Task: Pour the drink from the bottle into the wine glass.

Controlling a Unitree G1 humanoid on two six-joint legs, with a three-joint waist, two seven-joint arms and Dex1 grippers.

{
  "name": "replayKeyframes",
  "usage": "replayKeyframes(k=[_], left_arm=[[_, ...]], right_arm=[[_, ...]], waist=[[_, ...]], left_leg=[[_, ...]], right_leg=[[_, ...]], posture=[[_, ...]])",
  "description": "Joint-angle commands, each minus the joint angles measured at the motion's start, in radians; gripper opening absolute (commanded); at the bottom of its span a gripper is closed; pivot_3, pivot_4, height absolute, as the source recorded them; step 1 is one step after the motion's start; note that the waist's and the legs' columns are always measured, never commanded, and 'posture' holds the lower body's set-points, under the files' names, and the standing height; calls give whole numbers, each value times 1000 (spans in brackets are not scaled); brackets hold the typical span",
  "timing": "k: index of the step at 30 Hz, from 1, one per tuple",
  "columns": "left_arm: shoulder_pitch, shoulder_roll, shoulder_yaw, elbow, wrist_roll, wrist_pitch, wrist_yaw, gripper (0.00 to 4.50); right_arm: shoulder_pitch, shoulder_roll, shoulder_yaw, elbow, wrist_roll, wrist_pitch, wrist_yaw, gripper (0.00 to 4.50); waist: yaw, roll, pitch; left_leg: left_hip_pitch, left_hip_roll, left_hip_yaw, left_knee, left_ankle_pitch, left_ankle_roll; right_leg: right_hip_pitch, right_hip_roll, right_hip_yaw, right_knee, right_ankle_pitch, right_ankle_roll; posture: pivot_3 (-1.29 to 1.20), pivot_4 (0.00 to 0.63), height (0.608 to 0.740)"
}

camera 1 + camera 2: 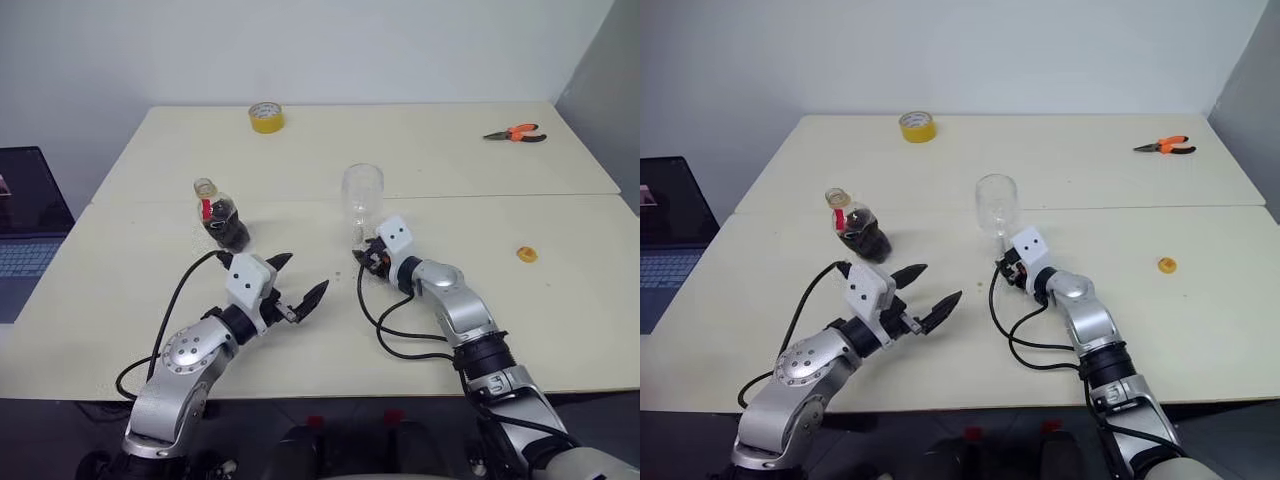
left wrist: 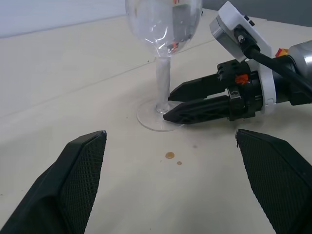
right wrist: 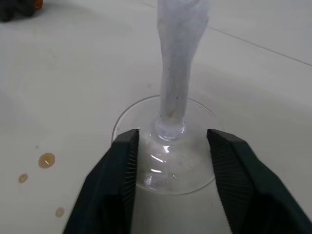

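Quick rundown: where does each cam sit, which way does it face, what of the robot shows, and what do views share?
Left/right eye views: head stereo pair, looking forward and down over the table; both arms show, with bottle, wine glass, tape roll, pliers.
Left wrist view: on the left arm, facing the wine glass stem; left gripper jaws wide apart, right gripper at the foot.
Right wrist view: on the right arm, close on the stem, jaws apart either side.
Shared: wine glass in all; brown droplets in both wrist views.

1. The wine glass (image 1: 362,203) stands upright mid-table, with the right gripper (image 1: 364,256) at its base.
2. The bottle (image 1: 220,216) stands uncapped, left of it.
3. The left gripper (image 1: 296,284) hovers spread, holding nothing.
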Motion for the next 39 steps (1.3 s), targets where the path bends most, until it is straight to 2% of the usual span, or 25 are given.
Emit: replayKeyframes(k=[1, 4, 10, 17, 22, 25, 28, 33, 39], left_arm=[[-7, 1, 12, -18, -1, -19, -1, 4500], [-5, 2, 17, -19, -2, -19, 1, 4500], [9, 0, 42, -26, -12, -19, 11, 4500], [35, -24, 120, -37, -63, -6, 36, 4500], [87, -36, 194, -25, -94, -17, 56, 4500], [100, -52, 221, 7, -81, -55, 70, 4500], [98, -64, 234, 48, -62, -97, 82, 4500], [73, -85, 279, 95, -38, -175, 133, 4500], [27, -73, 297, 152, -35, -189, 145, 4500]], right_arm=[[2, -6, 3, -3, 2, 14, 2, 3549], [0, -15, -2, -18, 5, 23, 5, 4482], [28, -87, -30, -163, 36, 93, 51, 4482], [90, -245, -77, -403, 124, 257, 146, 4482], [141, -441, -148, -534, 211, 323, 282, 4482], [172, -566, -186, -602, 307, 378, 411, 4482], [195, -640, -221, -653, 396, 391, 498, 4482], [127, -633, -349, -756, 650, 430, 569, 4482], [-64, -567, -315, -767, 741, 512, 426, 4482]], waist=[[0, 0, 0], [0, 0, 0], [3, 0, 0], [3, -1, 1], [5, -1, 2], [8, -1, 4], [11, -2, 5], [10, -4, 9], [14, -9, 13]], left_leg=[[0, 0, 0, 0, 0, 0], [0, 0, 0, 0, 0, 0], [-1, -1, 0, 1, 0, 0], [-3, 0, 0, 0, 0, 0], [-4, -1, 0, 0, 0, 0], [-4, -1, 0, 1, 0, 0], [-4, 0, -1, 1, 0, 1], [-4, 0, 0, 1, 0, 1], [-4, 0, -1, 1, 0, 1]], right_leg=[[0, 0, 0, 0, 0, 0], [0, 0, 0, 0, 0, 0], [0, -1, 0, -1, 0, 0], [0, -1, 0, -1, 0, 0], [1, -1, 0, -2, 0, 0], [1, -1, -1, -2, 0, 0], [3, -1, -2, -3, 0, 0], [3, -1, -1, -3, 0, 0], [3, -1, -2, -3, 0, 0]], posture=[[0, 150, 740], [0, 150, 740], [0, 150, 740], [0, 150, 740], [0, 150, 740], [0, 150, 740], [0, 150, 740], [0, 150, 740], [0, 150, 740]])
